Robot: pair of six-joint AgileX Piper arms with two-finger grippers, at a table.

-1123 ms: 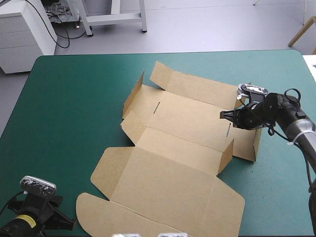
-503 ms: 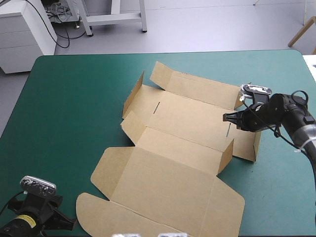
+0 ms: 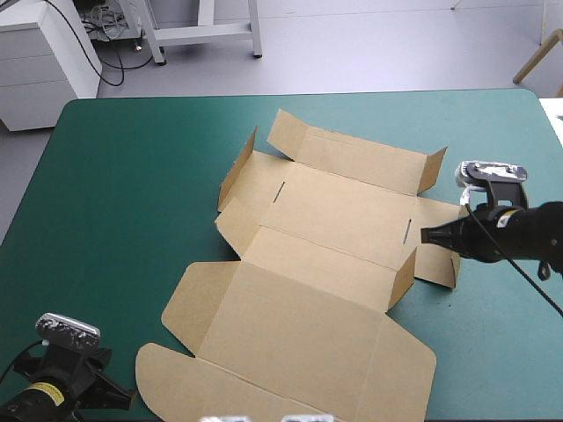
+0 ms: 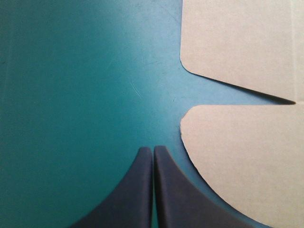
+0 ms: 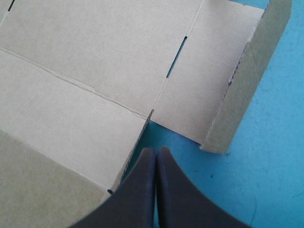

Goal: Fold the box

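The right tool (image 3: 426, 236) has drawn back to the right edge of the box (image 3: 317, 264), narrow and empty. The left tool (image 4: 153, 156) is narrow too. I judge the folding hardly begun.

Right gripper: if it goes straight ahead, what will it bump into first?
Probably the box. The shut right gripper points at its flat board just ahead, though its height is unclear, so it might pass above.

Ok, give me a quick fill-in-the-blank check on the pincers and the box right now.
1. The right pincer is ____, forming one pointed arch.
2. The left pincer is beside the rounded lid flaps of the box, over the ____ cover.
3. The box is gripped by ____ pincer.
Missing: shut; teal-green; neither.
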